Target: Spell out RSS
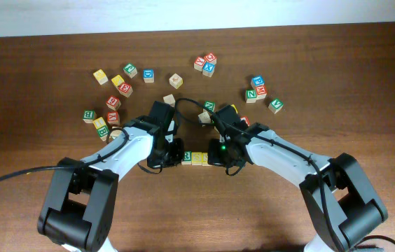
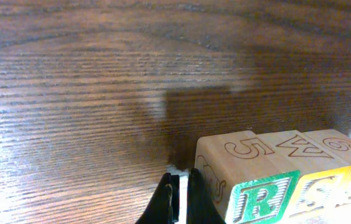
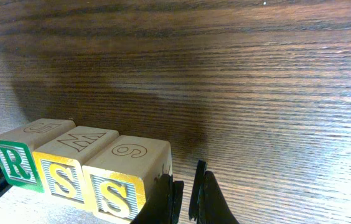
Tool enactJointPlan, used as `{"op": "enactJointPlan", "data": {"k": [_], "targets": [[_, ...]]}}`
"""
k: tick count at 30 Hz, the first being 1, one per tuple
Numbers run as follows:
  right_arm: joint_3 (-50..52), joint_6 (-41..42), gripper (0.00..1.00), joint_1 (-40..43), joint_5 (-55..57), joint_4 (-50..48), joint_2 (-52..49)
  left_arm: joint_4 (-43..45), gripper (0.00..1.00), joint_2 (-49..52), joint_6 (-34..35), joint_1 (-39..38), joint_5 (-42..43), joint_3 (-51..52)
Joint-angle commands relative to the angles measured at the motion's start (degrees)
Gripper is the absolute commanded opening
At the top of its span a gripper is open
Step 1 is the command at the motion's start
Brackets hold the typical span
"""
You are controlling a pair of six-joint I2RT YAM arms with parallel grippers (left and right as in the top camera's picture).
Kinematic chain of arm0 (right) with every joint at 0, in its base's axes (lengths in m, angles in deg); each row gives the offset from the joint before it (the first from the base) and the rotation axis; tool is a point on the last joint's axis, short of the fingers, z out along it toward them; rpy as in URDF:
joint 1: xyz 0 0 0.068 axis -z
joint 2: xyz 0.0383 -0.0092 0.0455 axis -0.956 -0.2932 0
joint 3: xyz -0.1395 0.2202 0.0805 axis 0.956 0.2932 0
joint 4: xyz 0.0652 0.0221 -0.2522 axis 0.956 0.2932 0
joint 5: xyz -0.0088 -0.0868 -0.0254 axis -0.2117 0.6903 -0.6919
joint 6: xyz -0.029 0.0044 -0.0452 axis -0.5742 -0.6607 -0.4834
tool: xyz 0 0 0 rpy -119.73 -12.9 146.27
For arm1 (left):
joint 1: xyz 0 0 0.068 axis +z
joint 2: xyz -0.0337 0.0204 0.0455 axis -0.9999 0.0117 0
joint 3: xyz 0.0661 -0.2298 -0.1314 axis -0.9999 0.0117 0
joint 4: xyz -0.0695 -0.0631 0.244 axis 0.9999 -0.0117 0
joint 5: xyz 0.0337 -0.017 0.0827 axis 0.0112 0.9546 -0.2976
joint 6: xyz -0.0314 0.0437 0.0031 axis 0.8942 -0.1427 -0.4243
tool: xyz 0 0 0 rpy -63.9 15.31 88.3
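Three wooden blocks stand in a touching row reading R, S, S: a green R block (image 1: 185,158) (image 2: 262,199) (image 3: 15,163), a yellow S block (image 1: 196,159) (image 2: 325,193) (image 3: 63,177) and a second yellow S block (image 1: 205,159) (image 3: 113,190). My left gripper (image 1: 173,155) (image 2: 178,199) is shut and empty, its fingers against the R block's outer side. My right gripper (image 1: 218,155) (image 3: 187,193) is shut and empty, with its inner finger touching the last S block's outer side.
Loose letter blocks lie scattered behind the row: a cluster at the left (image 1: 106,115), a few at the back middle (image 1: 148,75) (image 1: 205,64), and a group at the right (image 1: 257,89) (image 1: 276,106). Bare wood lies in front of the row.
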Motion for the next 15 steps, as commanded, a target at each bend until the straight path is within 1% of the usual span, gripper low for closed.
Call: {"op": "enactJointPlan", "data": {"k": [1,4,9,12,15], "targets": [[0.3,0.3,0.04,-0.8,1.7,0.7,-0.5,-0.5,0.00,0.5,-1.2,0.1,-0.2,0.4],[0.3,0.0,0.04,-0.5,4.5,3.5,-0.5,-1.7,0.00,0.5,-0.9,0.1,-3.7,0.3],[0.2,-2.2,0.04,1.2,3.9,6.3,-0.5,-3.7,0.00,0.2,-0.9,1.2,-4.1,0.3],[0.2,-6.6,0.04,2.3,-2.8,7.4,-0.1,-4.9,0.00,-0.9,-0.9,2.4,-4.1,0.3],[0.2,-7.1,0.04,2.2,-7.4,8.9,0.7,-5.6,0.00,-3.3,-0.9,3.4,-4.1,0.3]]}}
